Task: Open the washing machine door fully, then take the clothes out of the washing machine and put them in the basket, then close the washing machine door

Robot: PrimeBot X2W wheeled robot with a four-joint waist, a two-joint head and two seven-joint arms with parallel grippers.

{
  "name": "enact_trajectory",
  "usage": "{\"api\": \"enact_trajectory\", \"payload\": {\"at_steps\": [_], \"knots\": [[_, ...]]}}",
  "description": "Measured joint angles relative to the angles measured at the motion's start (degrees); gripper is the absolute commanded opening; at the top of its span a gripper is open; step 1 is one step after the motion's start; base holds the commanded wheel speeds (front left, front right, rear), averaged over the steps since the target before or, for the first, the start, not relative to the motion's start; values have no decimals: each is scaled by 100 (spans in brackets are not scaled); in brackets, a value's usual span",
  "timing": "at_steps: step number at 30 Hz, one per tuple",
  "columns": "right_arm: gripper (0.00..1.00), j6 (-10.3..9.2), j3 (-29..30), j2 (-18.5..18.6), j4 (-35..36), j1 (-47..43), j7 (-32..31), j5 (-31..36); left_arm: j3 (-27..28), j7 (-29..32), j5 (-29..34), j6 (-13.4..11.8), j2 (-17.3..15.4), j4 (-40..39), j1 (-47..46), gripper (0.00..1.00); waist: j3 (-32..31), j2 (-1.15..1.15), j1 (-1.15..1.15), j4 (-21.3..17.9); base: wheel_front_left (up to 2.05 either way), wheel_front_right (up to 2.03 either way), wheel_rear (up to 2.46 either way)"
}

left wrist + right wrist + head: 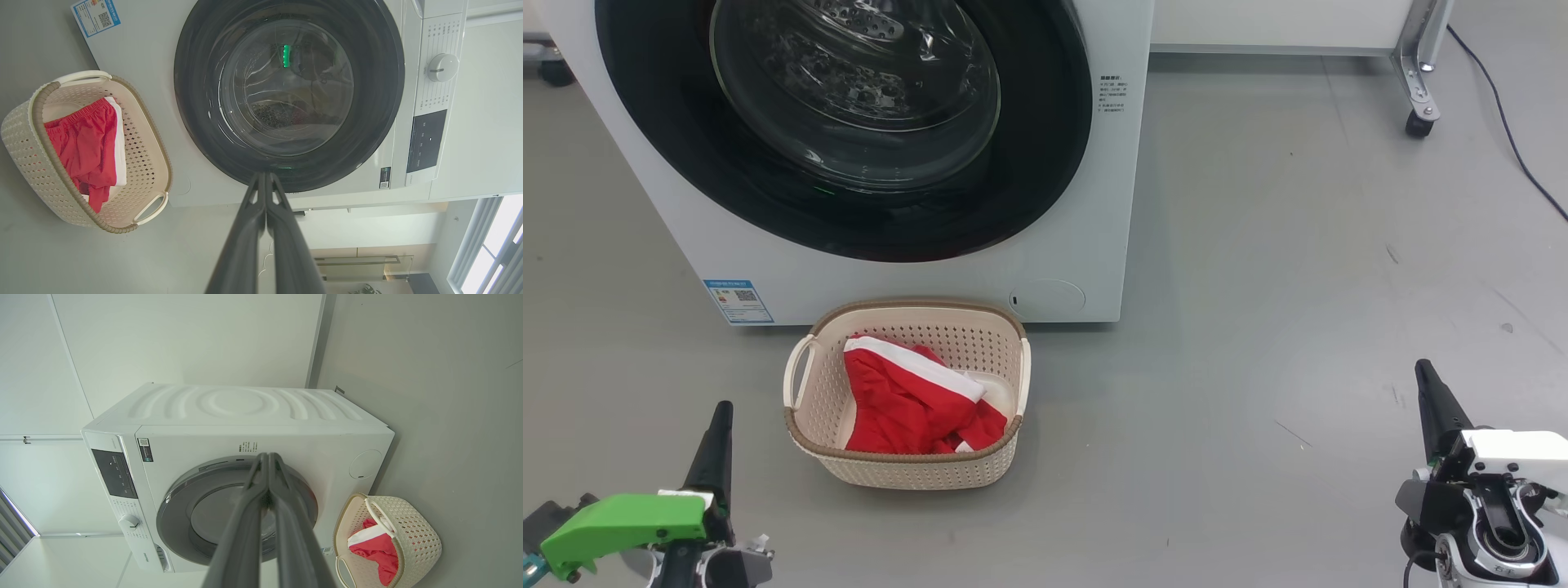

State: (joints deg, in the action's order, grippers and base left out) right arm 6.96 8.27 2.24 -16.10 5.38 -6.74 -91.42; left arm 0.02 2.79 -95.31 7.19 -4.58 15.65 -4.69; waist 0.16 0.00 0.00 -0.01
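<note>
The washing machine (1078,204) stands ahead of me, and its round black-rimmed door (849,122) lies flat against its front. The red clothes (907,400) with a white band lie inside the cream basket (907,469) on the floor before the machine. My left gripper (719,416) sits low at the left, shut and holding nothing. My right gripper (1425,376) sits low at the right, also shut on nothing. In the left wrist view the door (286,94) and the basket (24,134) show beyond the shut fingers (245,228). The right wrist view looks at the machine (245,416) and the basket (412,522).
A metal frame leg on a castor (1419,122) stands at the back right, with a dark cable (1519,155) trailing across the grey floor. Open floor lies to the right of the machine and basket.
</note>
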Motion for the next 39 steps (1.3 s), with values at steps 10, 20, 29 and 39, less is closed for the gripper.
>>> {"api": "enact_trajectory", "payload": {"at_steps": [10, 20, 29, 39], "knots": [[0, 0, -1, 0, 1, -1, 0, -1, 3, 1, -1, 0, 0, 13, 0, 0, 0, 0, 0, 0, 0, 0, 0], [0, 0, -3, 0, 1, -2, 0, -23, 8, 1, 0, 0, 0, 21, 0, 0, 0, 0, 0, 1, 0, 0, 0], [0, 0, -7, 0, 2, -2, 0, -23, 12, 18, 0, 0, 0, 24, 0, 0, 0, 0, 0, 1, 0, 0, 0], [0, 0, -9, 0, 3, -3, 1, -23, 15, 18, 0, 0, 0, 26, 0, 0, 0, 0, 0, 1, 0, 0, 0]]}}
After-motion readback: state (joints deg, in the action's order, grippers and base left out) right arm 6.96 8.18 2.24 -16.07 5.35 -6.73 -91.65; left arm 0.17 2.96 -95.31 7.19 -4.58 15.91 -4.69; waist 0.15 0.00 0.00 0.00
